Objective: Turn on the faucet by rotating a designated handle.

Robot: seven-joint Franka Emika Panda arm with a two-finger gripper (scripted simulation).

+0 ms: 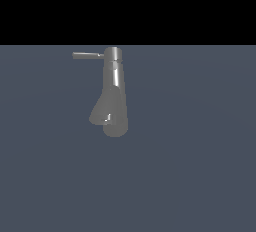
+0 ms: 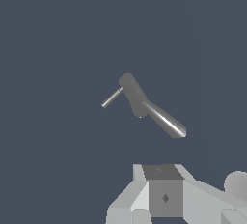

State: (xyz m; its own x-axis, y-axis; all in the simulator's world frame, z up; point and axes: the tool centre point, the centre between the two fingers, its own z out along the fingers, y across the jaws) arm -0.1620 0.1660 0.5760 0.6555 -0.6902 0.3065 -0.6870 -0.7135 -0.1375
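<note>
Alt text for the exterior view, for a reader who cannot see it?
A grey metallic faucet stands alone on a flat blue-grey surface, its thin handle sticking out from the cap toward the exterior view's left. No robot arm or gripper appears in this view.

The faucet point(image 1: 114, 93) is plain grey metal with bright white streaks of glare down its column, and the handle point(image 1: 87, 55) is grey with a bright streak along it. The floor point(image 1: 200, 166) is flat slate blue, unpatterned, under a black band. The gripper point(image 2: 166, 196) is light grey and white around a darker grey block.
</note>
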